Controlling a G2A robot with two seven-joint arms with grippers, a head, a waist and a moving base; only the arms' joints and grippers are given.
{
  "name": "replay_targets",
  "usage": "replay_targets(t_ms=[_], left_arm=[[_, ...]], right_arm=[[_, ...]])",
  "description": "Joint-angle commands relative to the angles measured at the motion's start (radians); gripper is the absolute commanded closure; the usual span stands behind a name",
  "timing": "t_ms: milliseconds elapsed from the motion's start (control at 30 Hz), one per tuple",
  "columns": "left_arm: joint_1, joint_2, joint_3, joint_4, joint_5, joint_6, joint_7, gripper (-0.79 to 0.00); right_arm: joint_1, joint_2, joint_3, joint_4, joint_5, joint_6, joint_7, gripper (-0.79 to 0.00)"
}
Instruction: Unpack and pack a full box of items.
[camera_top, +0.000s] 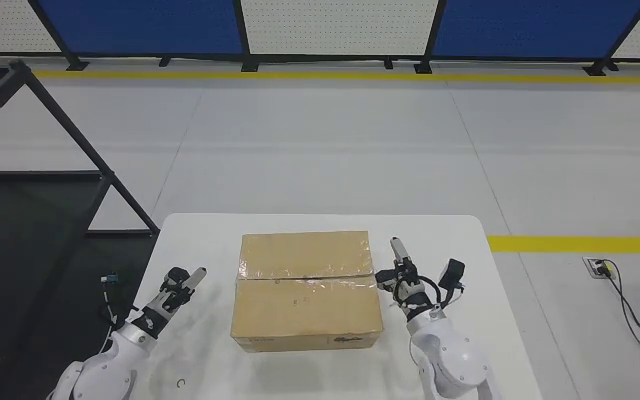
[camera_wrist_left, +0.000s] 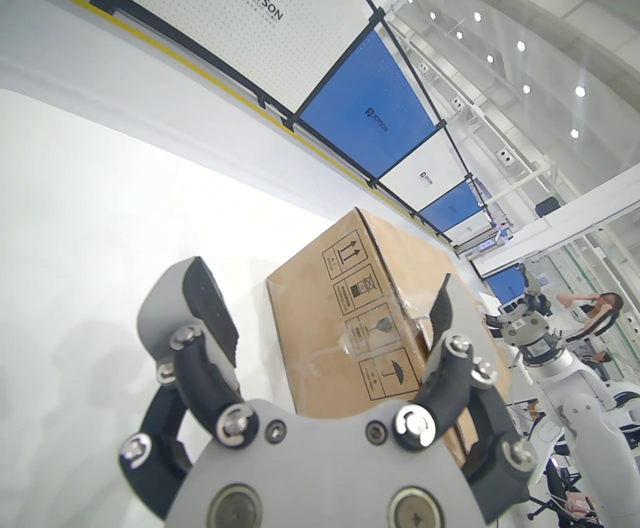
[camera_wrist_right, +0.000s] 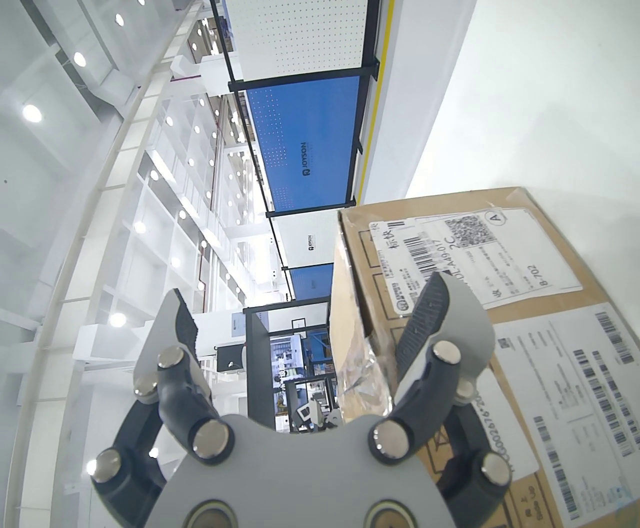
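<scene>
My left gripper (camera_top: 188, 280) and right gripper (camera_top: 397, 258) flank the box (camera_top: 305, 315) at lower centre, fingers (camera_wrist_left: 210, 305) released. I fear tugging its tape (camera_top: 310, 281) could drag it off the surface (camera_top: 450, 240).

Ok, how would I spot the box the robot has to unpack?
Find the white table. In its middle, between the left gripper and the right gripper, sits the cardboard box. It is the only brown thing there, shut, with clear tape across its top.
</scene>
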Motion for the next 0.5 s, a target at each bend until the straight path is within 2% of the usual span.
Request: replay_targets(t_ms=[0,233,467], left_arm=[[0.0,0.0,0.0,0.0,0.0,0.0,0.0,-0.785],[0.0,0.0,0.0,0.0,0.0,0.0,0.0,-0.785],[0.0,0.0,0.0,0.0,0.0,0.0,0.0,-0.785]], right_arm=[[0.002,0.002,0.0,0.013,0.002,-0.004,-0.004,-0.785],[-0.003,0.01,0.021,0.01,0.015,-0.044,-0.034,-0.785],[-0.084,0.025,0.079,-0.138,0.052,-0.173,0.0,-0.785]])
